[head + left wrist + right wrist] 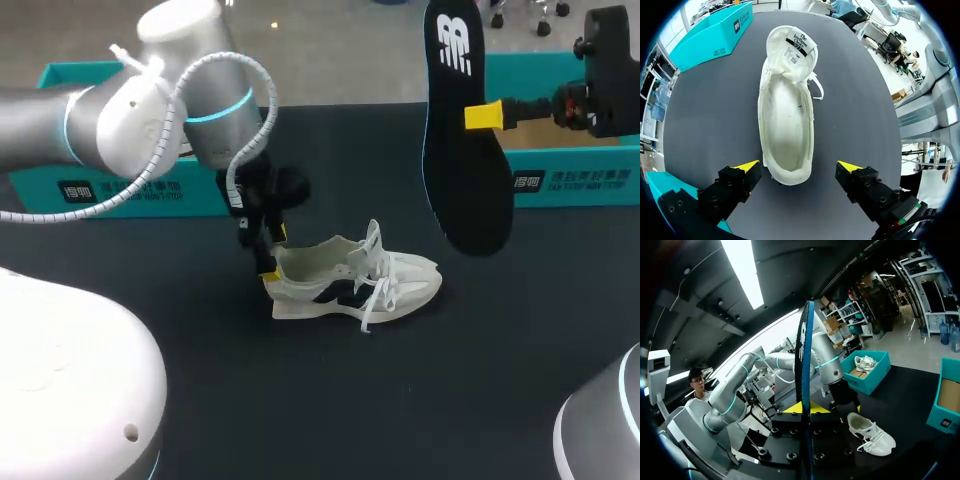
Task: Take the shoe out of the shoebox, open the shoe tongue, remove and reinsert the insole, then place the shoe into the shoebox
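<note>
The desk (pixel 450 380) carried one pale shoe (pixel 350 280) near its middle. It stood upright on its sole, heel toward the left edge and toe toward the right edge. Its tongue stood raised and the laces hung loose over the near side. From the left wrist view the shoe (pixel 788 120) showed a wide opening with a pale inner floor.

The left gripper (pixel 270 258) hung directly over the heel. Its fingers were spread apart (pixel 798 166), one either side of the heel, with a gap visible on both sides. It held nothing. The left arm (pixel 832 370) and its wrist left the heel end visible in the head view.

The right gripper (pixel 478 117) was raised well above the desk toward the far right corner. It was clamped on the dark insole (pixel 465 130), which hung upright and clear of the surface. In the right wrist view the insole (pixel 805 390) appeared edge-on between the yellow tips (pixel 801 408). In the head view it overlapped part of the right shoebox (pixel 575 165).

Two teal boxes stood along the far edge. The left shoebox (pixel 130 190) sat at the far left corner, behind the left arm. In the right wrist view it (pixel 867 372) held a second pale shoe (pixel 863 362). The right shoebox sat at the far right corner. Both were well apart from the shoe on the desk.
</note>
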{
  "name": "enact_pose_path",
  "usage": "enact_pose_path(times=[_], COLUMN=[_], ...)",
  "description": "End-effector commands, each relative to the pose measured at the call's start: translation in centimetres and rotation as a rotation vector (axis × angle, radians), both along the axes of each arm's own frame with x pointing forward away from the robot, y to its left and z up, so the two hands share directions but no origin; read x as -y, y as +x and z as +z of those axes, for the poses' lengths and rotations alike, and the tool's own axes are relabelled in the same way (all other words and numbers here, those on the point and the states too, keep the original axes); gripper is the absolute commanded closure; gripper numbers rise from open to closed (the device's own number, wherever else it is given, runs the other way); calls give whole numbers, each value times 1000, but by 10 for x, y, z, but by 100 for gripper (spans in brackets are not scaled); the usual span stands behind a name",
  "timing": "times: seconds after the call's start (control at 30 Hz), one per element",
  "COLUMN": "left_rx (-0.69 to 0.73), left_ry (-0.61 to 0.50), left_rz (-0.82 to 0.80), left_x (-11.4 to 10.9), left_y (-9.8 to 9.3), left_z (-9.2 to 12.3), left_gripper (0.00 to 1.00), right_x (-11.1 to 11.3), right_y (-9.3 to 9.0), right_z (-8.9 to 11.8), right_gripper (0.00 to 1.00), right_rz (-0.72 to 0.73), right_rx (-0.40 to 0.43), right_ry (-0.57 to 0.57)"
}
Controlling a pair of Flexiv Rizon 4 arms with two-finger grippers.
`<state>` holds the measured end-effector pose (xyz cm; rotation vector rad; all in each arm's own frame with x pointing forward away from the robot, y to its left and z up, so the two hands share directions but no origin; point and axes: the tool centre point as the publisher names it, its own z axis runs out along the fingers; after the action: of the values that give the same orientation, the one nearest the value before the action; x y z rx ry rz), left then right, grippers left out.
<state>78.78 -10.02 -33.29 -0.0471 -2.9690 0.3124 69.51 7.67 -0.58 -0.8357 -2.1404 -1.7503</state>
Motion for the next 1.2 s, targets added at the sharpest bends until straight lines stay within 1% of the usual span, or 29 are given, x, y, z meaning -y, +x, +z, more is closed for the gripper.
enact_pose_path(times=[0.03,0.3,0.47,1.07,1.2], left_rx=[30,47,103,105,101], left_ry=[189,177,182,186,203], left_rz=[-25,4,3,8,-12], left_x=[6,7,9,9,9], left_y=[-6,-4,-6,-7,-7], left_z=[6,7,9,9,8], left_gripper=[0,0,0,0,0], right_x=[-2,-2,-2,-2,-2], right_y=[1,1,1,1,1], right_z=[0,0,0,0,0], right_gripper=[100,100,100,100,100], right_rz=[0,0,0,0,0], right_rx=[-2,-2,-2,-2,-2], right_ry=[-3,-3,-3,-3,-3])
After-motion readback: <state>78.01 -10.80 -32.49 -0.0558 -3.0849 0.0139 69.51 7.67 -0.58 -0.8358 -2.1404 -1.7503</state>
